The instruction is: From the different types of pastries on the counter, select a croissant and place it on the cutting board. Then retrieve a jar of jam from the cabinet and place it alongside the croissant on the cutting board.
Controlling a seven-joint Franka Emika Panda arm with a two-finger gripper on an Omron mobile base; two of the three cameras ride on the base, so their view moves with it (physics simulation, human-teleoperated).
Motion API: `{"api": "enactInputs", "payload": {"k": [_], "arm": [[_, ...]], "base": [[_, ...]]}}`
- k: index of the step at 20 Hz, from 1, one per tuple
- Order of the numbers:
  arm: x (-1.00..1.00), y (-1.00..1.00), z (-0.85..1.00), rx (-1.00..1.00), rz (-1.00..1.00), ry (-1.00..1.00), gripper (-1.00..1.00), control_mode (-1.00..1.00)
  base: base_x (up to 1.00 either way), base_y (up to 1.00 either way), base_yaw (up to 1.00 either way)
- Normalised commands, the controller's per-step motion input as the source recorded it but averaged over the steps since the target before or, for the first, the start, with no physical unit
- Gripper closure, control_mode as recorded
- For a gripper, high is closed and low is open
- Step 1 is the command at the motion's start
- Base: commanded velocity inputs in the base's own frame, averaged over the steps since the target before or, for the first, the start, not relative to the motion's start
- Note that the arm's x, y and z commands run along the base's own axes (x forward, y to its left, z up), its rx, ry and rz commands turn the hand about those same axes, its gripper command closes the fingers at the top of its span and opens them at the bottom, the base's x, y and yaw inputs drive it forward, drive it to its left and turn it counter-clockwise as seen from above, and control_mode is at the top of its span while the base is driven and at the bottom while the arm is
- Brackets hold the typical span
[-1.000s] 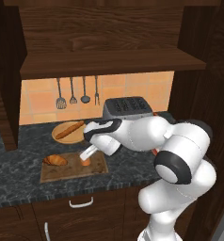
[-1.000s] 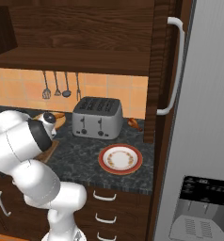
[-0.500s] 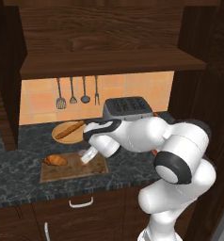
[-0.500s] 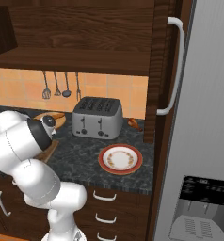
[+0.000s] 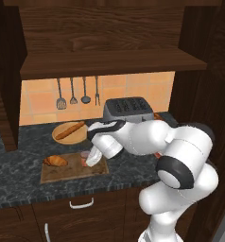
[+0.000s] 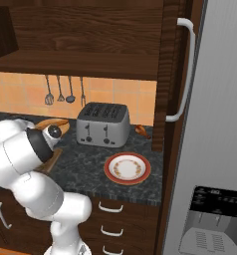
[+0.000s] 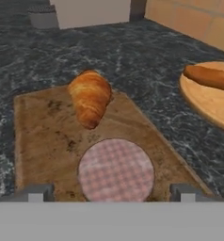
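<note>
Landmark: cutting board [image 5: 67, 169], lying on the dark speckled table [image 5: 20, 142].

Left base view, left to right:
- Croissant [image 5: 55, 161] lies on the board's left end.
- Behind the board, toward the wall, a round wooden plate [image 5: 62, 137] carries the long baguette-like loaf [image 5: 70, 130].
- Jar of jam [image 5: 85, 156] stands upright on the board's right half, apart from the croissant. Gripper [image 5: 91, 159] sits over the jar, angled down from the white arm.
- Toaster [image 5: 128, 109] stands behind and right of the board, by the wall. Cabinet [image 5: 109, 64] shelf hangs above it all.

Hand view:
- Croissant [image 7: 89, 100] lies beyond the jar on the board [image 7: 43, 141].
- The jar's checked pinkish lid [image 7: 116, 170] is centred between the two fingertips [image 7: 35, 193].
- Jaws are spread, standing clear of the lid on both sides; whether they touch the jar's body lower down cannot be told.
- Plate [image 7: 208, 101] with loaf [image 7: 209, 77] lies off the board's right edge.

Right base view: a red-rimmed plate [image 6: 127, 168] rests on the table in front of the toaster [image 6: 102, 124], well right of the board.
</note>
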Motion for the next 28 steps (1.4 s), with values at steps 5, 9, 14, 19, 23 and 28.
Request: {"api": "enactInputs", "payload": {"k": [5,9,14,19,23,28], "arm": [[-0.05,-0.01,0.86,0.0,0.08,-0.11,-1.0,-1.0],[0.0,0.0,1.0,0.0,0.04,-0.01,-1.0,-1.0],[0.0,0.0,1.0,-0.07,-0.05,0.0,-1.0,-1.0],[-0.01,0.0,1.0,-0.19,-0.17,0.12,-1.0,-1.0],[-0.48,-0.01,0.88,-0.19,-0.26,0.11,-1.0,-1.0],[-0.92,-0.23,0.5,-0.07,-0.32,0.08,-1.0,-1.0]], "base": [[0.0,0.0,0.0],[0.0,0.0,0.0],[0.0,0.0,0.0],[0.0,0.0,0.0],[0.0,0.0,0.0],[0.0,0.0,0.0]]}}
